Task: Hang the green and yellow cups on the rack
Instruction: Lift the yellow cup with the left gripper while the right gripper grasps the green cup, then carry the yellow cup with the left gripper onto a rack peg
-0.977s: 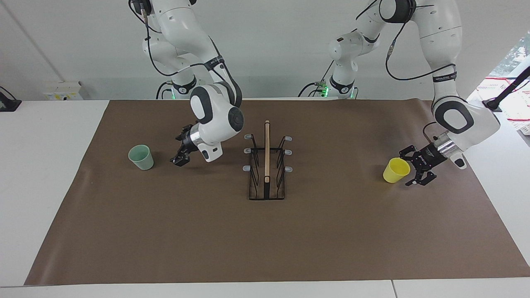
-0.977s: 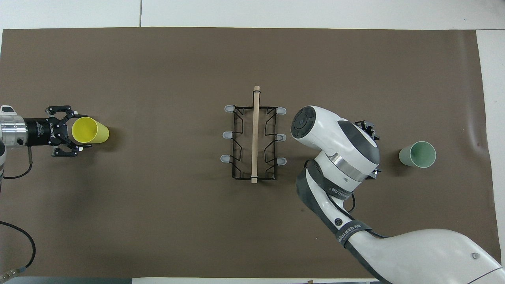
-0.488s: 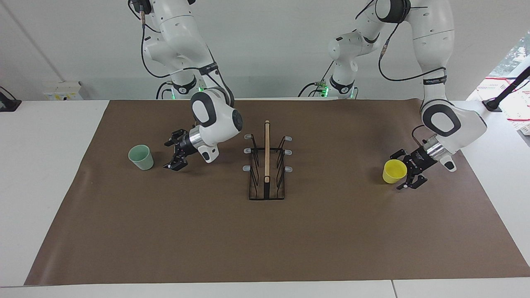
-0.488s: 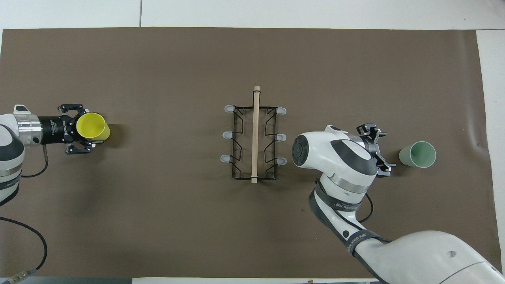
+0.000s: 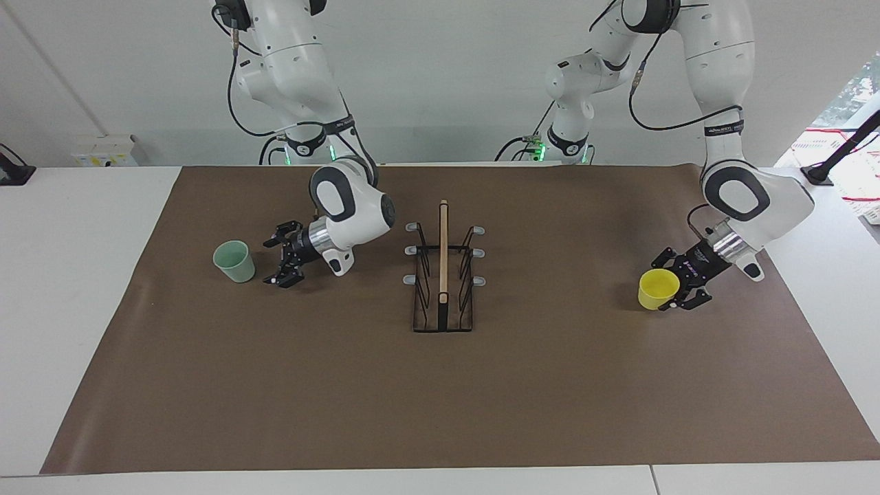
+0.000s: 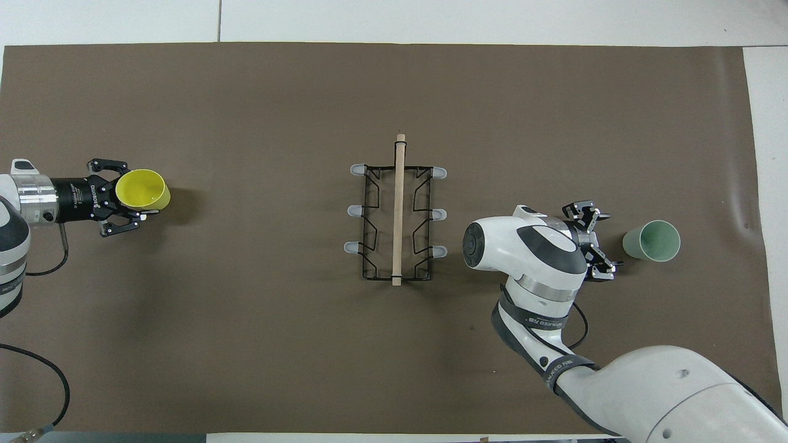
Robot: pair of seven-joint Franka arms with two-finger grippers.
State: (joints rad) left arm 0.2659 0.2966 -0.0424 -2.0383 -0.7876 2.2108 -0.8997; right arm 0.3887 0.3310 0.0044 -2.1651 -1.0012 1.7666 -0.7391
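Note:
The yellow cup [image 5: 658, 289] [image 6: 143, 189] is mouth up at the left arm's end of the brown mat. My left gripper [image 5: 672, 282] [image 6: 132, 192] is shut on it, one finger on each side near the rim. The pale green cup [image 5: 234, 261] [image 6: 651, 241] stands upright at the right arm's end. My right gripper [image 5: 280, 262] [image 6: 602, 241] hangs low beside it, on the rack's side, open and a short gap away from the cup. The black wire rack [image 5: 443, 275] [image 6: 397, 221] with its wooden centre bar stands mid-mat, nothing on its grey-tipped prongs.
The brown mat [image 5: 440, 399] covers most of the white table. The right arm's elbow and forearm [image 6: 529, 252] hang over the mat between the rack and the green cup. A cable [image 6: 37, 381] trails near the left arm's end.
The left gripper slid around the yellow cup and closed on it, and the cup shifted a little. The right gripper swung down and moved closer to the green cup, staying open.

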